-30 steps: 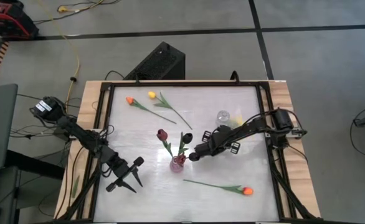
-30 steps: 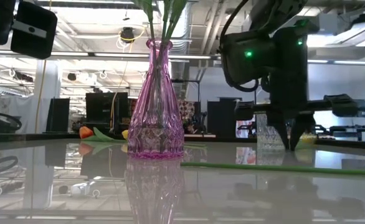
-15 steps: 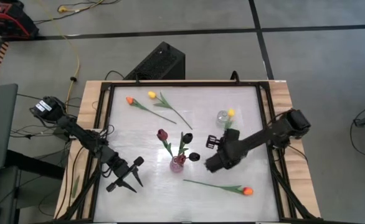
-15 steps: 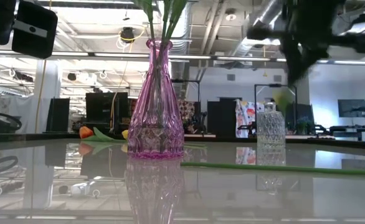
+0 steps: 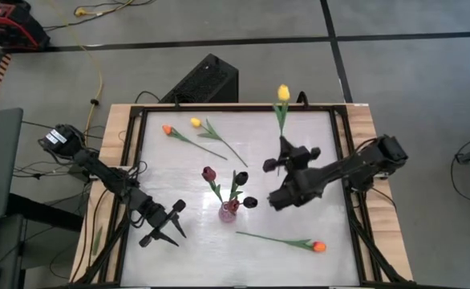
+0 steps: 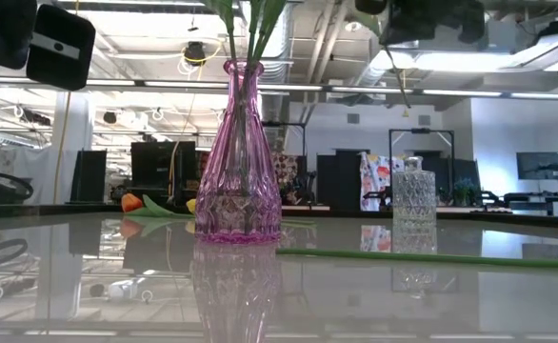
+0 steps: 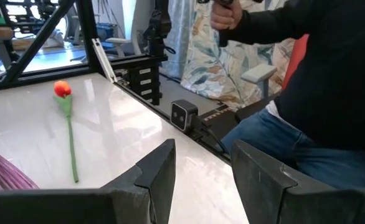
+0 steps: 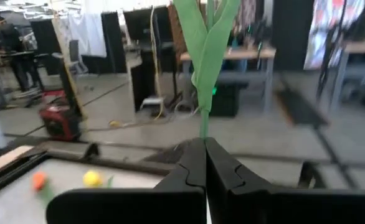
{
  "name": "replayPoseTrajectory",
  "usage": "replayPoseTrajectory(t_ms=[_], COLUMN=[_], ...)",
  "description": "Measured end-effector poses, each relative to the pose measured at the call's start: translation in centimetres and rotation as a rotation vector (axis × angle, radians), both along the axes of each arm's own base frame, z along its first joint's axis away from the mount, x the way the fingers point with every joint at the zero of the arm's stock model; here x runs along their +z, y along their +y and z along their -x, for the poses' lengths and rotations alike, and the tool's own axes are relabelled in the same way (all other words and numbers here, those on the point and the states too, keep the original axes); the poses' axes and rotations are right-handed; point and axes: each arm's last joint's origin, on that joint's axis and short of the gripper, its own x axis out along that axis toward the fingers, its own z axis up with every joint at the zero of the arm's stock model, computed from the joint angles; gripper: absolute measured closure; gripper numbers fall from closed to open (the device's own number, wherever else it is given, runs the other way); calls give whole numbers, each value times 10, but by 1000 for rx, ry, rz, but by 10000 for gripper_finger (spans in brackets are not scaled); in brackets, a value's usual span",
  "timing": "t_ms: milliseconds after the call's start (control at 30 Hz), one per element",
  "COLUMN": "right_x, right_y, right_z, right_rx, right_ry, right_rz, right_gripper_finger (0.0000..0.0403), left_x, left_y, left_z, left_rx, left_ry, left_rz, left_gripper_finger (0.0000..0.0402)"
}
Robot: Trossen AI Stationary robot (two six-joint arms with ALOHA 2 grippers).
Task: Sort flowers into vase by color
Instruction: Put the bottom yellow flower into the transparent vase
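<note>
The right pincer (image 5: 285, 157) grips a yellow tulip (image 5: 283, 94) by its stem, holding it aloft over the counter (image 5: 315, 128), above and beside the clear vase (image 6: 411, 193). Lowering it stem-first and vertically into that narrow neck looks the surest way. The left pincer (image 5: 169, 225) waits, fingers parted, near the pink vase (image 5: 228, 210).

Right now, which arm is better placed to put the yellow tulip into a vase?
The right arm. Its gripper is shut on the yellow tulip's stem, lifted above the table. The left gripper waits open near the table's front left, holding nothing.
</note>
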Motion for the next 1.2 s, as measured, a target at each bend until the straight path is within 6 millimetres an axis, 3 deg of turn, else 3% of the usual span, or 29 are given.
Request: replayPoseTrajectory(t_ms=[133,300,467,667,900,1067,1200], right_x=[-7,-25,-30,-6,14,27,40], right_y=[-21,-51,-64,-66,-69,-72,-71], right_z=[9,38,65,81,109,124,133], right_rx=[-53,-146,-188,-184,-160,17,212], right_ry=[65,108,86,224,483,560,451], right_rz=[58,65,57,77,-149,-340,-299], right_gripper_finger=[384,384,384,384,384,384,384], left_x=[1,0,0,3,8,13,19], left_y=[0,1,3,11,22,26,27], left_z=[0,-1,-2,-7,-14,-21,-26], left_rx=[1,46,115,239,308,339,350], left_ry=[-4,-2,-19,-35,-56,-64,-79], left_rz=[4,4,-16,-9,64,81,101], left_gripper_finger=[260,260,260,260,260,260,260])
